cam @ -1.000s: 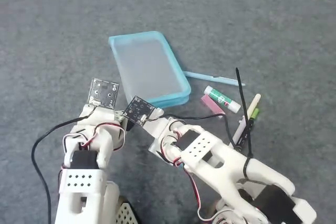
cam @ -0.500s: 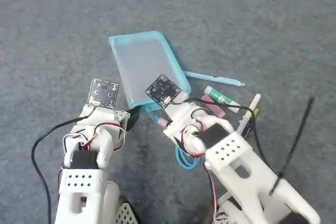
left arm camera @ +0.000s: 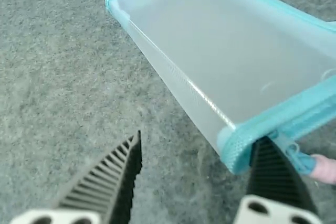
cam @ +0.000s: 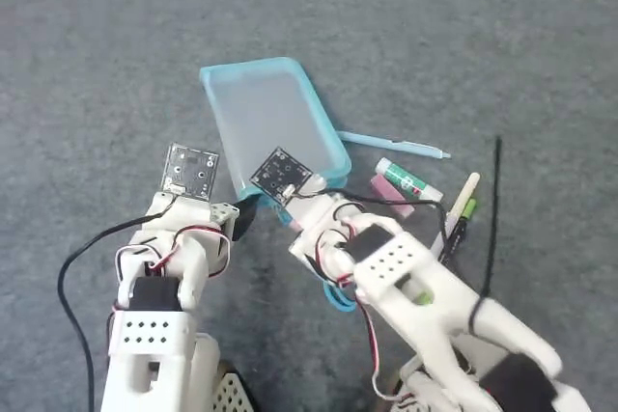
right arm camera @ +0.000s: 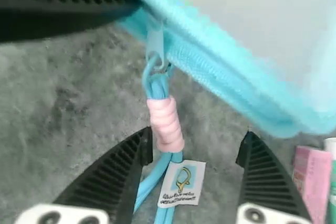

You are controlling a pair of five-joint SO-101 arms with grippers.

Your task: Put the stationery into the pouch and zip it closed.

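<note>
R end effector [right arm camera: 197, 138] released astride zip pull [right arm camera: 164, 124], back nearer pouch [cam: 270, 118] corner; L end effector [left arm camera: 199, 143] released, unmoved.

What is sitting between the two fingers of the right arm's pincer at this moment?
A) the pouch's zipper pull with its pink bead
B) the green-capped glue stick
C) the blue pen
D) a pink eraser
A: in the right wrist view the zipper pull, with its pink bead, hangs from the pouch and lies between the spread fingers of the right pincer.
</note>
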